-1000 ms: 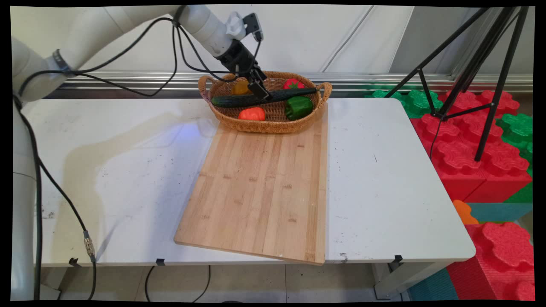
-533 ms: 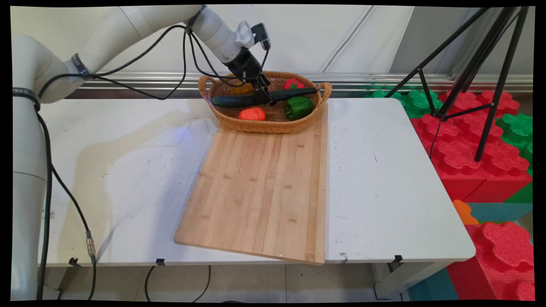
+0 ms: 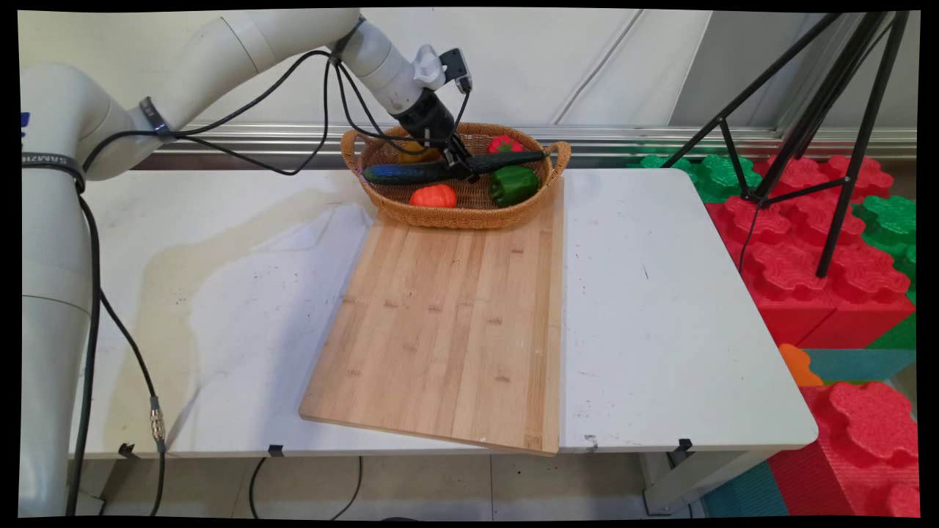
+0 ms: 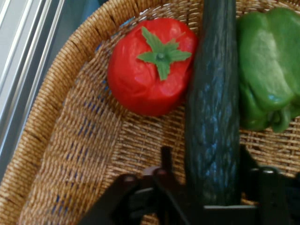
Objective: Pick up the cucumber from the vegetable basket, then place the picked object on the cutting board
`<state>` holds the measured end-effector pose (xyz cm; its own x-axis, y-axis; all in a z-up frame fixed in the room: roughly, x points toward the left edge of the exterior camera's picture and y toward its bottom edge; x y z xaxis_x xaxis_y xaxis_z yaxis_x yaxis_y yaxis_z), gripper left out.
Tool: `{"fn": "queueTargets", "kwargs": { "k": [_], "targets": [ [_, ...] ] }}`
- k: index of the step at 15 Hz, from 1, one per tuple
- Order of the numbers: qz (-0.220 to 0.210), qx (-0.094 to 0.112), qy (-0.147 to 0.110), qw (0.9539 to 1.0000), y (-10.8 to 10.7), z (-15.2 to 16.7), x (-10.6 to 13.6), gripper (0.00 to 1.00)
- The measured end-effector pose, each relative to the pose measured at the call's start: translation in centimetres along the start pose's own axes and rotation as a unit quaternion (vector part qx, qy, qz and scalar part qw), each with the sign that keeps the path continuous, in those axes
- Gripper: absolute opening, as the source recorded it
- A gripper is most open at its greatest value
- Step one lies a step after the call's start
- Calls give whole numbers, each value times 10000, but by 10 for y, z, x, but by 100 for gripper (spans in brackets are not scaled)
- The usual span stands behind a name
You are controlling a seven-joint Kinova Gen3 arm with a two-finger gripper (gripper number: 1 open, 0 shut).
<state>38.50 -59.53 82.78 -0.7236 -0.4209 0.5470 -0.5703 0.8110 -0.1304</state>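
1. I see my hand down inside the wicker basket at the far edge of the surface.
2. Its two fingers straddle the dark green cucumber, one on each side, nearly closed against it; I cannot tell for certain whether they press it.
3. The cucumber lies across the basket, its ends reaching toward both handles.
4. In the hand view a red tomato sits just beside the cucumber on one side, and a green bell pepper touches it on the other.
5. From the main view I also see an orange-red tomato at the basket's near side and something yellow-orange behind the arm.
6. The basket's near edge rests on the far end of a wooden cutting board.
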Motion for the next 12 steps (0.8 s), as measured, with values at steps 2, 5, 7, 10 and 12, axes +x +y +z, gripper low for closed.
{"fn": "queueTargets", "kwargs": {
  "k": [2,5,7,10,12],
  "targets": [
    [-3,-15,-4,10000,0,1,0,0],
    [0,-29,6,10000,0,2,0,0],
    [26,-22,35,10000,0,-2,0,0],
    [86,20,114,9999,1,-12,2,0],
    [114,62,171,9998,1,-21,3,0]
  ]
}}
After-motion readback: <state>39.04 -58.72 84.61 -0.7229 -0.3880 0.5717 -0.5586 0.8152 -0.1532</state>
